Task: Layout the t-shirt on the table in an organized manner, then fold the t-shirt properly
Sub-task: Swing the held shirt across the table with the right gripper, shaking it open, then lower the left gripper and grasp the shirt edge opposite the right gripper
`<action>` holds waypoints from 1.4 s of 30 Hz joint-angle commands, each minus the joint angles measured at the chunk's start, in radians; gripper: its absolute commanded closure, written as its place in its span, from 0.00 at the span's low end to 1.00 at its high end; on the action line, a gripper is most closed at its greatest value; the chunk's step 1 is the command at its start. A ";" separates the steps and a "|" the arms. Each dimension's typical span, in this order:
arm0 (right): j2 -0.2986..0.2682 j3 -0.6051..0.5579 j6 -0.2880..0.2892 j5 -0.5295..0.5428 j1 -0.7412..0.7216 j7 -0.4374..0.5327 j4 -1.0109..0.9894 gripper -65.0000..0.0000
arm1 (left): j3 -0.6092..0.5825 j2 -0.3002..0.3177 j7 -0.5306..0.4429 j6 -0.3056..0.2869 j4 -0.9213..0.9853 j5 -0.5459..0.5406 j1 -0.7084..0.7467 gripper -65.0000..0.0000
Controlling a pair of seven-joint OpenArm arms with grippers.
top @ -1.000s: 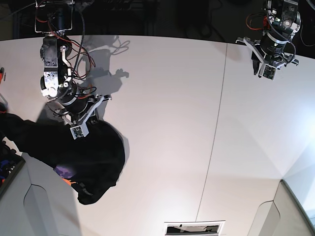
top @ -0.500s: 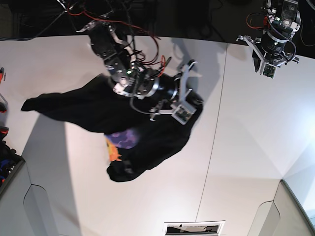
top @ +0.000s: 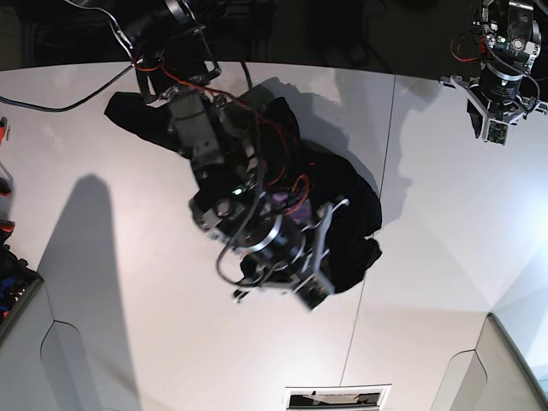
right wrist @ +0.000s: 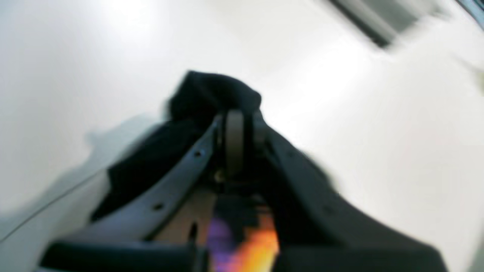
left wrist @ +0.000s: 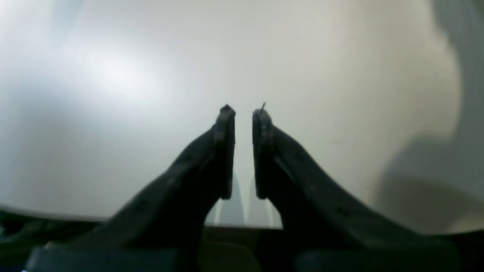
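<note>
T-shirt (right wrist: pixel 211 94) pinched in right jaws, seemingly bunched; left jaws narrowly parted, empty.

Right gripper (right wrist: pixel 238 124) clamped closed; left gripper (left wrist: pixel 244 113) slightly parted, empty.

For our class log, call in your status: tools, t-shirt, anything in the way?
Right tool shut on the t-shirt, bunched over the table. Left tool holds nothing, jaws slightly apart. Nothing in the way.
</note>
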State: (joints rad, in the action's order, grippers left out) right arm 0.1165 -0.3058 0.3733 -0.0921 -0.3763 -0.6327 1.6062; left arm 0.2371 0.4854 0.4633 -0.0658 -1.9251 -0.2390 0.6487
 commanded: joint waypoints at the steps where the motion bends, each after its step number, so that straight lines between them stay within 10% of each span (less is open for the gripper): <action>1: -0.022 0.058 -0.016 0.011 -0.033 0.020 0.029 1.00 | 0.008 0.013 -0.021 -0.015 -0.021 -0.012 -0.001 0.81; 16: -0.367 0.618 -0.093 0.262 -0.025 -0.047 -0.014 1.00 | 0.008 0.013 -0.034 -0.127 -0.021 -0.107 -0.015 0.81; 20: -0.369 0.676 -0.100 0.354 -0.024 -0.060 -0.064 0.45 | 0.008 0.013 -0.039 -0.174 -0.021 -0.148 -0.020 0.81; 22: -0.366 0.679 -0.079 0.414 -0.024 -0.092 -0.069 0.35 | 0.008 0.013 -0.040 -0.198 -0.021 -0.169 -0.020 0.81; 29: -0.299 0.675 0.089 0.635 -0.004 -0.188 -0.069 0.35 | 0.008 0.014 -0.039 -0.308 -0.021 -0.209 -0.024 0.81; 35: -0.208 0.638 0.114 0.612 0.132 -0.163 -0.069 0.38 | -0.023 0.013 -0.006 -0.349 -0.021 -0.300 -0.121 0.81; 39: -0.182 0.617 0.113 0.499 0.231 -0.070 -0.069 1.00 | -0.100 0.013 -0.003 -0.343 -0.021 -0.299 -0.223 0.81; 42: -0.183 0.616 0.109 0.460 0.275 -0.022 -0.071 1.00 | -0.183 0.013 -0.003 -0.307 -0.020 -0.289 -0.295 0.81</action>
State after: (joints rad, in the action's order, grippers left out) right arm -0.0589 0.3096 0.4797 0.3496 -0.0788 -0.6842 1.5185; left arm 0.0437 0.4847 0.4828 -0.3740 -1.9285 -0.5186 0.3614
